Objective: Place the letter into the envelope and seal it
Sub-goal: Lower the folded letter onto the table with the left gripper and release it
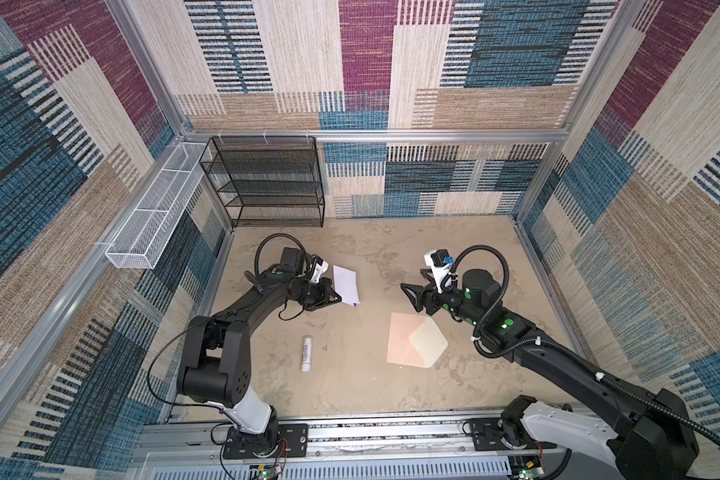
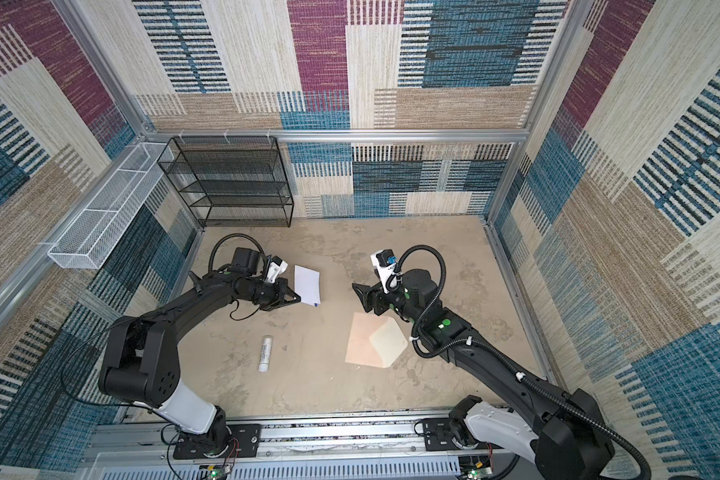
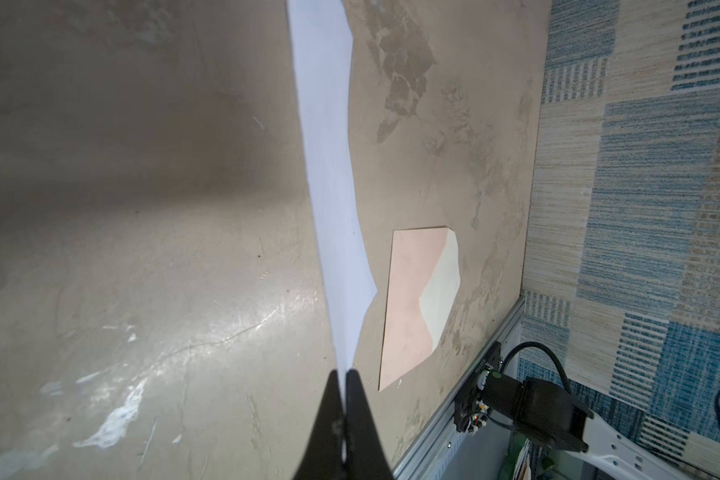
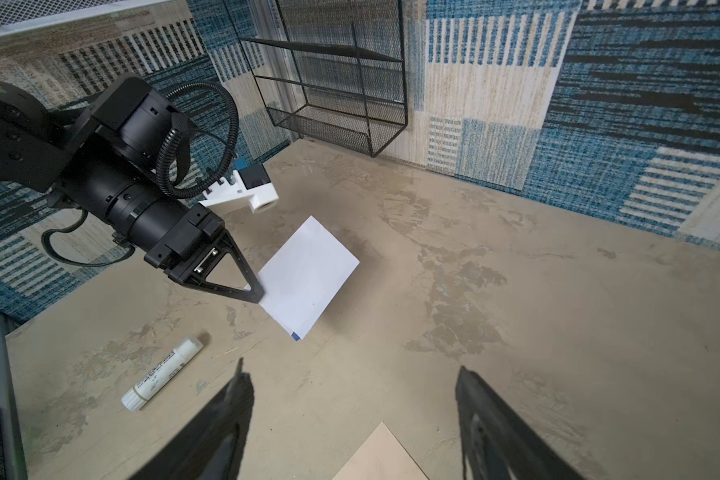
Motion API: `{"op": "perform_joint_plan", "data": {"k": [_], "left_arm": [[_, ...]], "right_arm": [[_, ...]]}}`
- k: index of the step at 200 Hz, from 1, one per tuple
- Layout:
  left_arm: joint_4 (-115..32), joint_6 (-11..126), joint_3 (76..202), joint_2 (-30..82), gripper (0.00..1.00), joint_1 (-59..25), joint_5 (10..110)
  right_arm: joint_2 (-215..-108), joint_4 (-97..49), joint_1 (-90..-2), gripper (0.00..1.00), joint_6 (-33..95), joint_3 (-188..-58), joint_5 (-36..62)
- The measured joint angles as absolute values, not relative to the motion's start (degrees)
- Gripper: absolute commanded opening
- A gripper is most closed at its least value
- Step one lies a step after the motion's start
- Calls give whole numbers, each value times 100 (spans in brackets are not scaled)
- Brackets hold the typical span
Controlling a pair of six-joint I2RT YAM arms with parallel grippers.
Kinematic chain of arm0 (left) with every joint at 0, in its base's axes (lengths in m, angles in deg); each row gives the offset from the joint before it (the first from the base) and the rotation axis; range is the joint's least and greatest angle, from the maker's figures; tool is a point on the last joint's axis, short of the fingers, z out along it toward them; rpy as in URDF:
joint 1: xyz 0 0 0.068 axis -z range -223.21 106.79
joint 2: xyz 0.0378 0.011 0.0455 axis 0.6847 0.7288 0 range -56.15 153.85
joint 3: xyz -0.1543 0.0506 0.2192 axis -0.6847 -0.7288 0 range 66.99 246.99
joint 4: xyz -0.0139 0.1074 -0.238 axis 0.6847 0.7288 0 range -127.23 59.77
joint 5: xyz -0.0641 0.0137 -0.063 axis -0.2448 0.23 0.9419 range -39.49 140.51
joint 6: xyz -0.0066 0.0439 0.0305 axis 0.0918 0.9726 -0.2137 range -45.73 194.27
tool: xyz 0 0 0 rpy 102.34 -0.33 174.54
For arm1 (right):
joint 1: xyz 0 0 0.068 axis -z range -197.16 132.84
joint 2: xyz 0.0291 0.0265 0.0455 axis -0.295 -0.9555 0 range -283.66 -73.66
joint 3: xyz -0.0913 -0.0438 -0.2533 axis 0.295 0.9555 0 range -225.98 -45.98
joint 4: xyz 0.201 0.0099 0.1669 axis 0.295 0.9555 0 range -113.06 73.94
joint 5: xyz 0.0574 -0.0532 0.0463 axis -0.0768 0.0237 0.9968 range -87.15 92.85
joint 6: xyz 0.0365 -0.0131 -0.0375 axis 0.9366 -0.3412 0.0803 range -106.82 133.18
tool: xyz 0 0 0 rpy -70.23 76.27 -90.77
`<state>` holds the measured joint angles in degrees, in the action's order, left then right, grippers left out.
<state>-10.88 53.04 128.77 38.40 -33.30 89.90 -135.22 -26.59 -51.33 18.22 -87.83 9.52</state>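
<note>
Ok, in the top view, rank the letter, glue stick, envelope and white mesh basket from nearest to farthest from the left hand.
1. Letter: pinched in the left hand.
2. Glue stick, lying on the table at front left, and Envelope, flat to the right: too close to call.
3. White mesh basket: up on the left wall, farthest.

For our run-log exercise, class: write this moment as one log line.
left gripper: shut on letter, lifted | right gripper: open, empty, near envelope | envelope: flat, flap open | glue stick: lying untouched
</note>
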Motion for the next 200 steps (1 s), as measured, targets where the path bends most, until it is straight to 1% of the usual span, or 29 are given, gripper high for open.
{"op": "perform_joint_plan", "data": {"k": [65,100,132,142,162,200], "left_arm": [[-1031,5481,13327,4764,0,-3767,9167],[-809,5647,13544,5173,0,-3907,9390],[-485,6010,13651,5306,1,-3942,9430],[-389,6141,13686,5330,5,-3962,9399],[-179,6287,13784,5367,12,-3988,9233],[79,6436,14011,5505,34,-4047,8988]], "right_arm": [[-13203,-2659,-5133,80,2366,-8387,240],[-13233,-2650,-5133,80,2514,-8337,43],[-13380,-2644,-5133,80,2600,-8337,-51],[-13432,-2646,-5133,80,2622,-8337,-77],[-13541,-2644,-5133,80,2639,-8348,-119],[-13701,-2615,-5133,80,2637,-8488,-189]]}}
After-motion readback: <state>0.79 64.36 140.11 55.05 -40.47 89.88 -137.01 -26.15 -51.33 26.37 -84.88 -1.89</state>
